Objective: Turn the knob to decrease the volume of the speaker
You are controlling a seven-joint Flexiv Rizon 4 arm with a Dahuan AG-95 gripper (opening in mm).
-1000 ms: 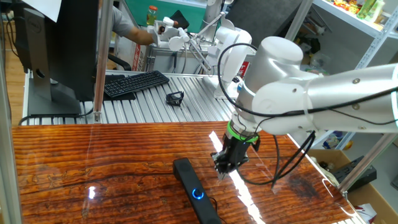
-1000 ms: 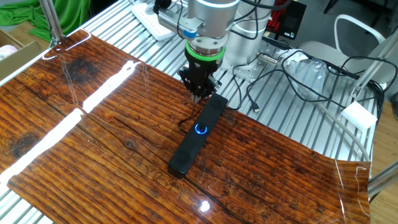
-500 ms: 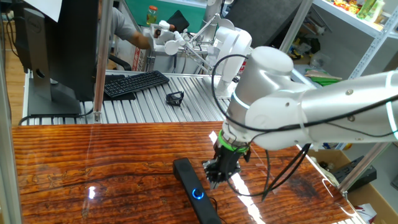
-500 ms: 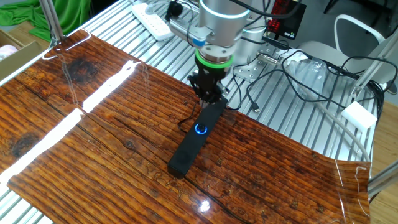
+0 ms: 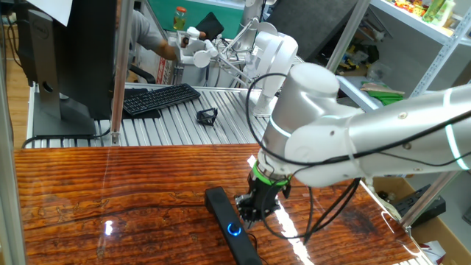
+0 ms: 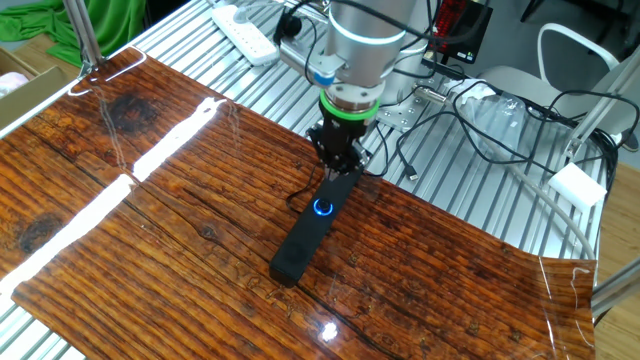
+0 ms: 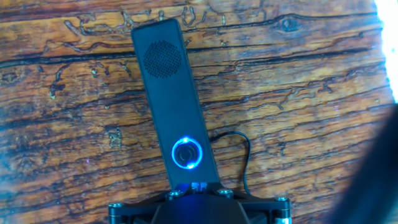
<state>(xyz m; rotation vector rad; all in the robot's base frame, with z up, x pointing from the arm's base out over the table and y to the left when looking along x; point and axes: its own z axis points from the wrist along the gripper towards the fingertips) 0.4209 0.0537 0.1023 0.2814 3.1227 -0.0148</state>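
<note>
The speaker (image 5: 229, 224) is a long black bar lying on the wooden tabletop; it also shows in the other fixed view (image 6: 310, 225) and the hand view (image 7: 171, 99). Its knob (image 5: 234, 229) glows with a blue ring, also seen in the other fixed view (image 6: 323, 208) and the hand view (image 7: 187, 153). A thin black cable (image 7: 239, 155) leaves the bar beside the knob. My gripper (image 5: 246, 215) hangs just above the speaker, close to the knob on the cable-end side (image 6: 338, 175). Its fingertips sit close together, holding nothing, at the bottom edge of the hand view (image 7: 196, 186).
A black keyboard (image 5: 160, 99), a monitor (image 5: 66, 59) and a small black object (image 5: 207, 115) sit on the metal bench behind the wooden top. A power strip (image 6: 245, 30) and loose cables (image 6: 480, 110) lie beyond the gripper. A person stands at the back (image 5: 147, 29).
My gripper has moved down and towards the speaker, from beside its far end to just above the bar near the knob. The speaker has not moved.
</note>
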